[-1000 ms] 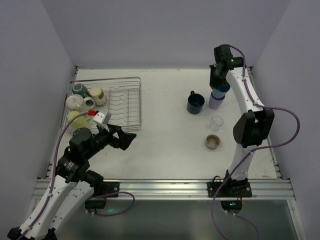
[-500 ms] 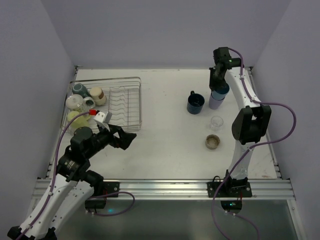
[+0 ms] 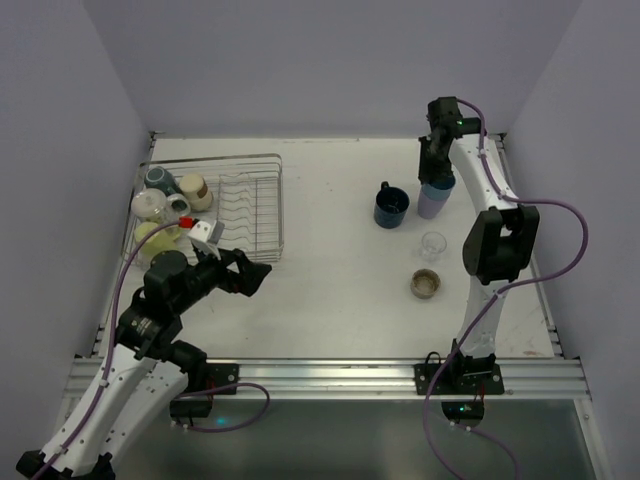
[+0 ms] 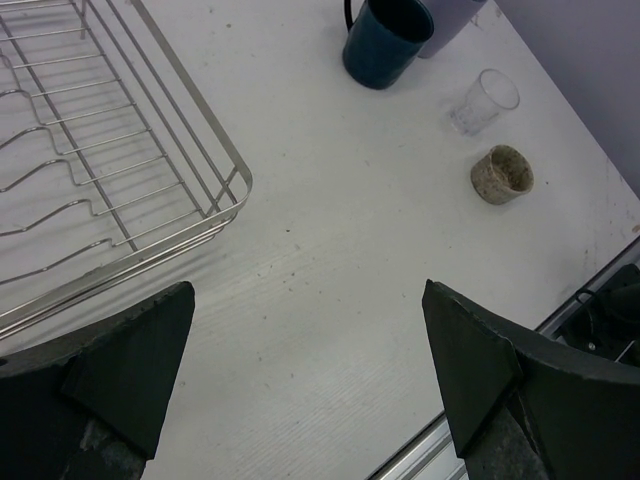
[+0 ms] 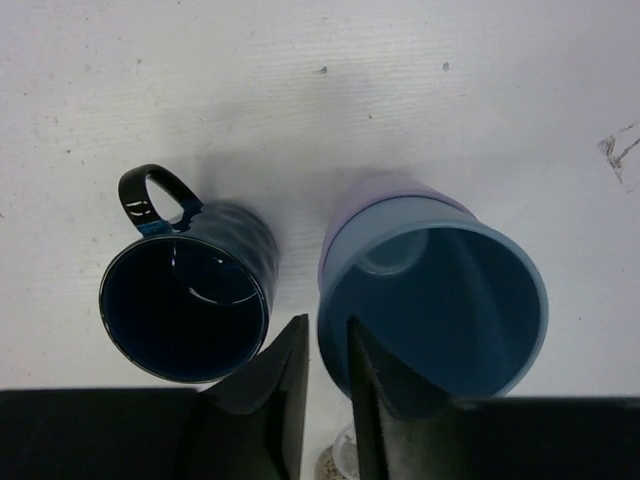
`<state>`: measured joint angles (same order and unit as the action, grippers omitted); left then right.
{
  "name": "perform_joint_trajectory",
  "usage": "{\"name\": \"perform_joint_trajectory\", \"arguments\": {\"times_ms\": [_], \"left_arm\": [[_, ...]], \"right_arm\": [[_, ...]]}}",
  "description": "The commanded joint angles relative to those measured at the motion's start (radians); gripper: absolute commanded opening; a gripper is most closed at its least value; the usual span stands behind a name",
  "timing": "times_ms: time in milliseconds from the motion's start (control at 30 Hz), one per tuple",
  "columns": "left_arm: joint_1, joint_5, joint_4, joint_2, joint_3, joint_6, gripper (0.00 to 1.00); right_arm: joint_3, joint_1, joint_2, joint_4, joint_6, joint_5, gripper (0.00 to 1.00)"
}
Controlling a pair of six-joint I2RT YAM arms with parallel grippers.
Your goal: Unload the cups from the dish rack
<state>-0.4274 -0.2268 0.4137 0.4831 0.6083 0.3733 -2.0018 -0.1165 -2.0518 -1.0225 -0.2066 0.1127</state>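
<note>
Several cups (image 3: 152,206) crowded, left edge of rack (image 3: 250,205)

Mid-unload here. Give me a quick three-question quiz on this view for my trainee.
1. True or false: the left jaws, by the rack corner, are open and empty.
2. The blue cup sits in: A the rack; B the lavender cup; C the navy mug.
3. Outside the rack, which cup stands nearest the arm bases?
Key: 1 true; 2 B; 3 the tan cup.
</note>
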Motion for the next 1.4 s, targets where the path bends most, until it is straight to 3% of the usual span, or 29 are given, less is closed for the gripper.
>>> {"name": "perform_joint_trajectory", "arguments": {"times_ms": [0,100,133,367,433,467,600,667,833,900,1067,1167,1367], "left_arm": [[0.009,0.02,0.005,0.003,0.005,-0.011,1.0],[0.009,0.038,0.005,0.005,0.007,-0.007,1.0],[0.009,0.047,0.005,0.006,0.008,-0.007,1.0],[0.012,0.132,-0.006,0.049,0.039,0.01,1.0],[0.012,0.177,-0.018,0.067,0.06,0.029,1.0],[0.012,0.2,-0.021,0.086,0.07,0.036,1.0],[0.012,0.428,-0.01,0.129,0.125,0.073,1.0],[0.012,0.51,-0.004,0.149,0.139,0.082,1.0],[0.024,0.809,0.045,0.213,0.163,0.119,1.0],[0.087,0.868,0.08,0.258,0.174,0.134,1.0],[0.388,0.771,0.059,0.311,0.154,0.116,1.0],[0.501,0.735,0.037,0.356,0.154,0.093,1.0],[0.572,0.646,-0.064,0.492,0.159,0.069,1.0]], "right_arm": [[-0.021,0.008,0.011,-0.013,0.049,-0.018,0.28],[-0.023,0.008,0.033,0.002,0.039,-0.022,0.37],[-0.02,0.008,0.05,0.009,0.036,-0.031,0.46],[0.078,0.003,0.209,0.148,-0.034,-0.102,0.66],[0.182,-0.014,0.283,0.217,-0.054,-0.108,0.71],[0.233,-0.024,0.371,0.31,-0.075,-0.137,0.79],[0.58,-0.087,0.605,0.556,-0.146,-0.192,0.94],[0.75,-0.144,0.686,0.697,-0.183,-0.211,0.96],[0.995,-0.238,0.846,0.915,-0.257,-0.307,0.97],[1.081,-0.25,0.867,0.969,-0.283,-0.338,0.98],[1.175,-0.259,0.871,1.076,-0.304,-0.447,0.98],[1.189,-0.259,0.89,1.073,-0.286,-0.455,0.99],[1.193,-0.258,0.901,1.07,-0.267,-0.504,0.99]]}}
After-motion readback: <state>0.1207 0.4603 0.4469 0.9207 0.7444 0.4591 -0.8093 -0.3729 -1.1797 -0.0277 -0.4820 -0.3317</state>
